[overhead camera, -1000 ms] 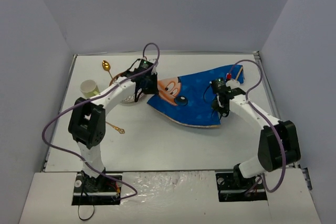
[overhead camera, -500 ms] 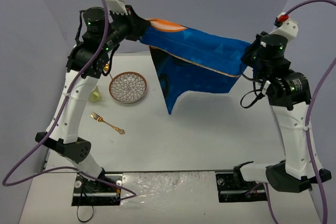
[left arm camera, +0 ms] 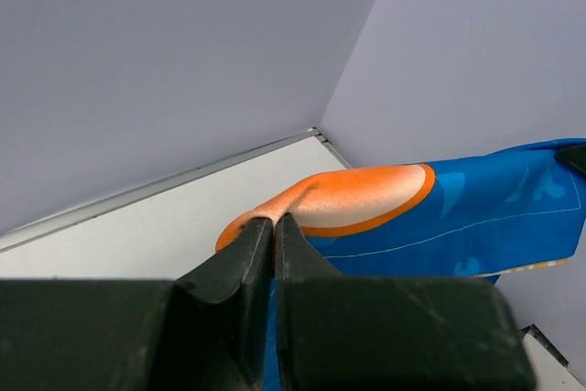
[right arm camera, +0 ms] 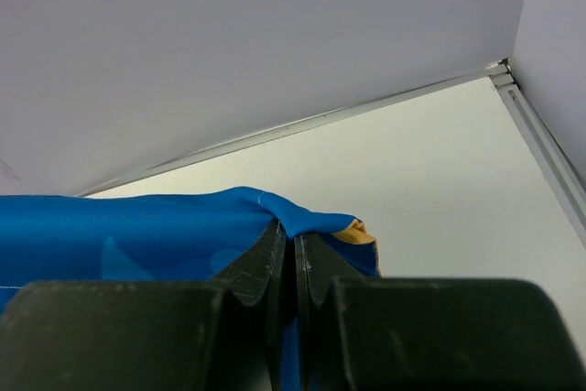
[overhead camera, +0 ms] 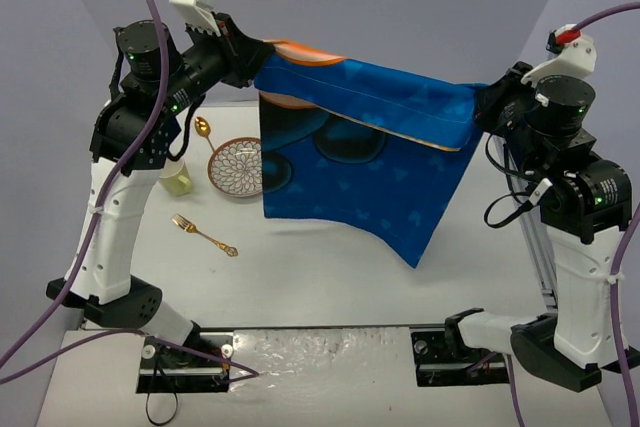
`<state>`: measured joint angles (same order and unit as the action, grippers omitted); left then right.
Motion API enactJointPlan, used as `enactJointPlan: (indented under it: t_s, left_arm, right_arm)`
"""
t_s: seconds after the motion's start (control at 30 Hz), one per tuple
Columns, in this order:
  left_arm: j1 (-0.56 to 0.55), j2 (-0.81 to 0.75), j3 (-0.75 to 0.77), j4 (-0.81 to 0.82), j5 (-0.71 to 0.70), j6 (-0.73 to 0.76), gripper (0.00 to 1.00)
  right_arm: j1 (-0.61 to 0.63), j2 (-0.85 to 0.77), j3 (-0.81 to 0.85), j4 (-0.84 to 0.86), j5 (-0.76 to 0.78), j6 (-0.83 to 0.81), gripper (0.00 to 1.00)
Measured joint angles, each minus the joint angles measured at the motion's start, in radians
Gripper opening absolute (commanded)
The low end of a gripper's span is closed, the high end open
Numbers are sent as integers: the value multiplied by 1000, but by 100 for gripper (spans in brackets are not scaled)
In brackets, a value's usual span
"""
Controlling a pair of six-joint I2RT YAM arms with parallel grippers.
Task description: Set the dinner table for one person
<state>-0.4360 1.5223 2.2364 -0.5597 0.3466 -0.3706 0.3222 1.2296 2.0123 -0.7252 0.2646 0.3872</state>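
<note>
Mat (overhead camera: 370, 147) hangs high betw. both arms, top edge stretched L to R, lower corner dangling toward the table (overhead camera: 330, 282), w/ open white surface at front and right. L gripper (overhead camera: 256, 55) pinched shut on the orange-rimmed corner, R gripper (overhead camera: 484, 107) clamped on the opposite blue corner, both arms raised tall. Plate (overhead camera: 232, 172), fork (overhead camera: 203, 235), spoon (overhead camera: 203, 128), cup (overhead camera: 178, 180) sit at table's left; grey walls (overhead camera: 400, 7) close in on three sides.

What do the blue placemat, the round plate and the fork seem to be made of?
The placemat looks like soft matte cloth: it hangs in folds and sags. The plate is probably glazed ceramic, with a patterned white face and brown rim. The fork seems thin gold-coloured metal, though it is too small to be sure.
</note>
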Motion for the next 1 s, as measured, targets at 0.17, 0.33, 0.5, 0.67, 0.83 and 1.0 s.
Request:
enactJointPlan:
  t_s: [0.17,0.33,0.5,0.67,0.83,1.0]
  left_arm:
    - [5,20,6,-2,-5,0,0]
    - [8,136,73,0,10,-1,0]
    - [20,337,220,-18,44,-14,0]
    - [62,568,436,59,180,-127,0]
    - [121,627,448,234,280,-264,0]
    - [136,498,228,475,385,-335,0]
  right_arm:
    - [-1,31,1,-3,-2,-15,0]
    - [-10,113,-8,16,22,-55,0]
    - [-108,234,2,68,-15,-91,0]
    - [-177,375,124,117,-26,-161,0]
    - [-185,346,116,273,10,-248,0]
    - [-181,101,-204,519,3,-313,0]
